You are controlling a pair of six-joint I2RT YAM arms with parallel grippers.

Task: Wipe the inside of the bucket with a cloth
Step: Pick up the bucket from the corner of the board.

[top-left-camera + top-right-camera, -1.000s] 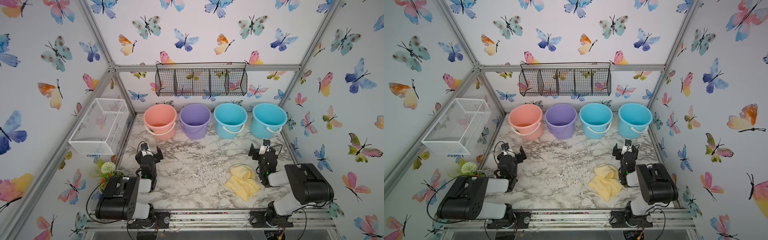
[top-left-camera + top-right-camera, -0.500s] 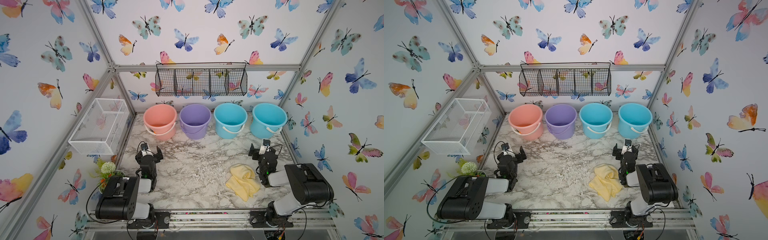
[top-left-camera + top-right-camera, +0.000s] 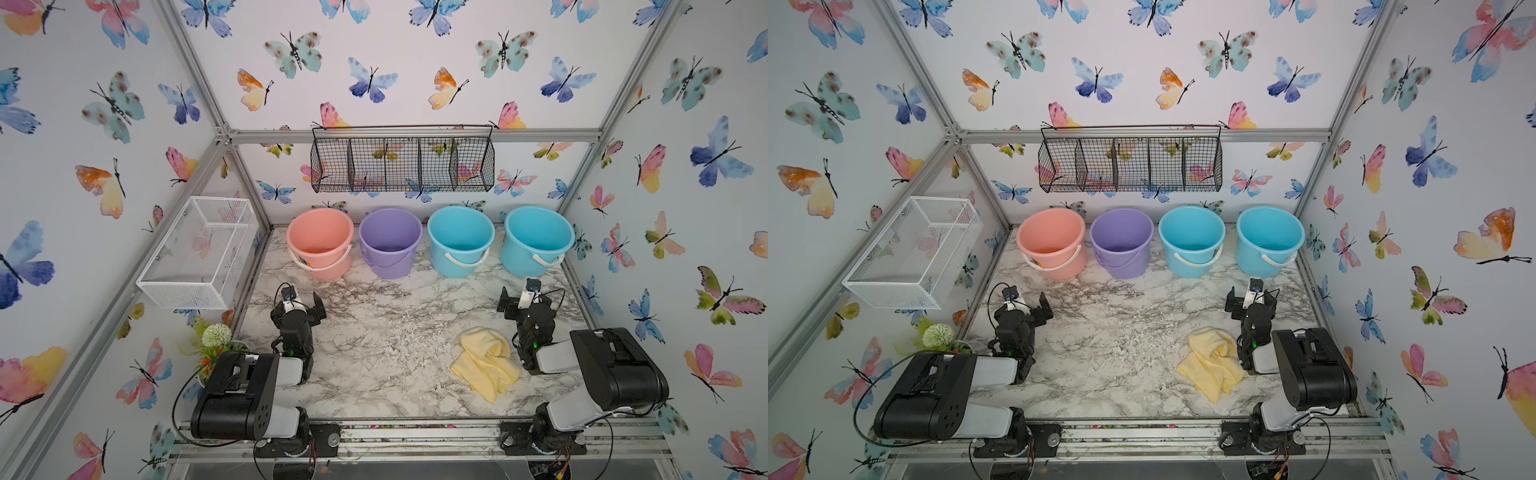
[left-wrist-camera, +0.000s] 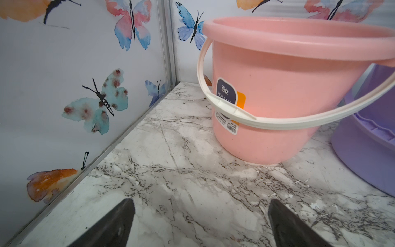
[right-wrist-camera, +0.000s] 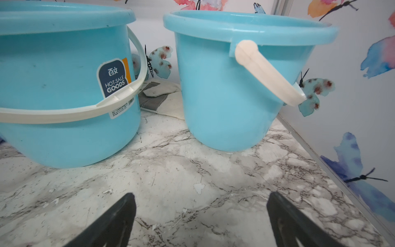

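Lower right of both top views: the cloth (image 3: 484, 362) (image 3: 1211, 362) lies crumpled on the bench (image 3: 390, 345), just beside the right arm; contact cannot be confirmed. Nothing grips it.

Beyond the cloth, the right end effector (image 3: 521, 301) (image 5: 201, 198) has its fingers spread apart and holds nothing, over bare marble.

Left of centre, the left end effector (image 3: 301, 303) (image 4: 198, 205) is likewise apart and empty.

Along the rear wall four buckets stand upright in a row: pink bucket (image 3: 320, 243), purple bucket (image 3: 390, 243), middle blue bucket (image 3: 460, 241) and corner blue bucket (image 3: 537, 241).

Above them hangs a black wire basket (image 3: 402, 164). A white mesh basket (image 3: 199, 253) is mounted at mid left.
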